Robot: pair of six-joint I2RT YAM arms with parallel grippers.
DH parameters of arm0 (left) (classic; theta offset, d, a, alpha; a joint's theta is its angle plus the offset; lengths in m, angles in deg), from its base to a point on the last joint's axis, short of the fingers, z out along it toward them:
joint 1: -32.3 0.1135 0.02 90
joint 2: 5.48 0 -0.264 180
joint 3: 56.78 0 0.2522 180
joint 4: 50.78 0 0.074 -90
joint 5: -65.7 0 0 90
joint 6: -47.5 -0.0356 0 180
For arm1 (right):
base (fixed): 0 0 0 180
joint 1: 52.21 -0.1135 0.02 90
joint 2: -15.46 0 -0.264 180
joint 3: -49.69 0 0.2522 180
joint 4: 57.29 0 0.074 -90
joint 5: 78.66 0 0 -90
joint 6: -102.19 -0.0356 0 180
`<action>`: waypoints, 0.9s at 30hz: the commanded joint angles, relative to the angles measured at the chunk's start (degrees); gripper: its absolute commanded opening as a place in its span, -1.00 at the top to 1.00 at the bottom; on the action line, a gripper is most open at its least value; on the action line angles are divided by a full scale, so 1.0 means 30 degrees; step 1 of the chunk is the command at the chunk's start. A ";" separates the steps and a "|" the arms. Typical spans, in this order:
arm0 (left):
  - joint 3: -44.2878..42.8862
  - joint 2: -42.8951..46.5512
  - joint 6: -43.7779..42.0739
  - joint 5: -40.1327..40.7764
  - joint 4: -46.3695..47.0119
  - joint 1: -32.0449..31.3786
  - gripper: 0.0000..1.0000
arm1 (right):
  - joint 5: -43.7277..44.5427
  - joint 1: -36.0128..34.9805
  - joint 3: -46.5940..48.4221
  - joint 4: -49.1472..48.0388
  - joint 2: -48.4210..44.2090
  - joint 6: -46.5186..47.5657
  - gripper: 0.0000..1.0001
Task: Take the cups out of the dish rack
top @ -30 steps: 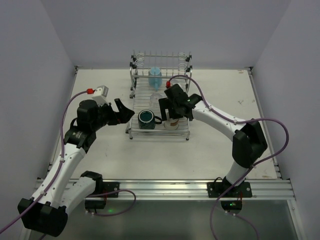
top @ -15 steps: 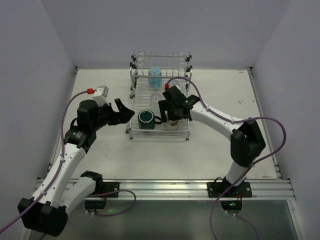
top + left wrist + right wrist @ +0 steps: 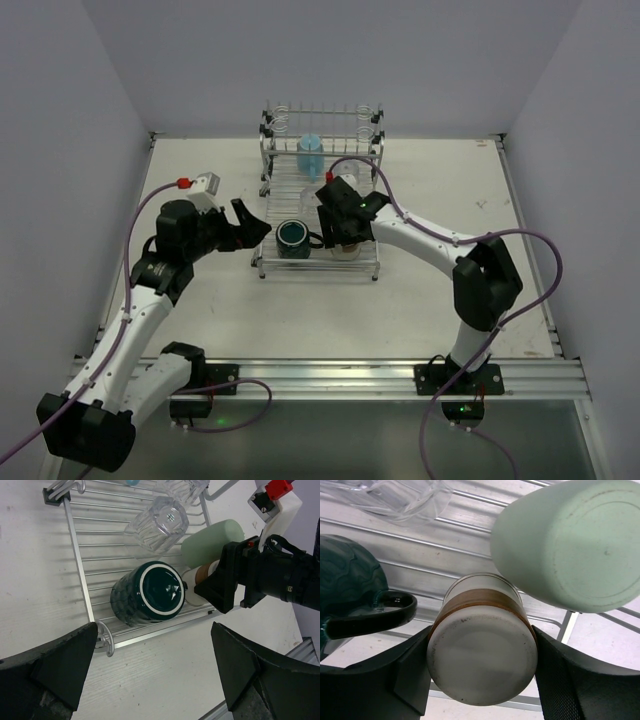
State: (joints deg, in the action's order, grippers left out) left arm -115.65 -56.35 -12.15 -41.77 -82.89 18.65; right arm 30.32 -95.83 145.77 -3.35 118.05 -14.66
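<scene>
One pale table (image 3: 440, 180) carries a chrome wire rack (image 3: 320, 120) at its centre, and all six cups are on the rack. Your left gripper (image 3: 252, 222) hovers off the rack's front left corner, its jaws spread wide and holding nothing. Your right gripper (image 3: 340, 236) reaches over the front of the rack, jaws set against both sides of the beige cup (image 3: 482, 652), apparently clasping it. The cup rests on the wires, closed end toward the wrist camera. The teal mug (image 3: 150, 592) is just beside it, handle close to one finger. The green cup (image 3: 570, 545) crowds the other side, touching or nearly so. Two clear tumblers (image 3: 157, 522) sit behind them, with the blue cup (image 3: 310, 152) by the back rail. Judge the beige cup to be light, rigid and smooth-walled, so likely to slip under a weak squeeze. Hold it across the wall near the brown band and lift straight away from the wires to spare its neighbours. The mug looks the heaviest, so take it by the body, not the handle. The tumblers look hard, slick and breakable.
</scene>
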 commanded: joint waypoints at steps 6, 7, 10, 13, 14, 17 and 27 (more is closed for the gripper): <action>0.0911 -0.0301 0.0896 -0.6123 0.3416 -0.0138 -1.00 | 0.0208 -0.0081 0.0509 0.0083 -0.4073 -0.0220 1.00; 0.1203 -0.0154 0.1480 -0.6592 0.4552 -0.0138 -1.00 | -0.0113 -0.0081 0.0131 -0.0469 -0.5151 -0.0162 1.00; 0.1265 0.0316 0.2390 -0.8351 0.6606 -0.0138 -1.00 | -0.1080 -0.0081 -0.0777 -0.1787 -0.7465 0.0131 1.00; 0.0973 0.0550 0.3064 -0.9612 0.7550 -0.0138 -0.99 | -0.3012 -0.0081 -0.2005 -0.3570 -0.9199 0.0424 1.00; 0.0971 0.0696 0.3328 -1.0282 0.7900 -0.0138 -0.98 | -0.3539 -0.0081 -0.2360 -0.4073 -1.0365 0.0483 1.00; 0.1351 0.0785 0.5142 -1.1805 1.0065 -0.0138 -0.91 | -0.6145 0.0036 -0.4175 -0.6328 -1.2621 0.0484 1.00; 0.2874 0.0229 1.3609 -1.3628 1.5894 -0.0138 -0.76 | -1.3971 0.0417 -1.0266 -1.3186 -1.6817 0.1597 1.00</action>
State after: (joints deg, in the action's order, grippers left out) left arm -108.08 -55.23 17.62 -78.84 -42.65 18.61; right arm -2.68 -94.85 117.97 -31.87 70.79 -11.84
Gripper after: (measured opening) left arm 0.880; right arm 0.716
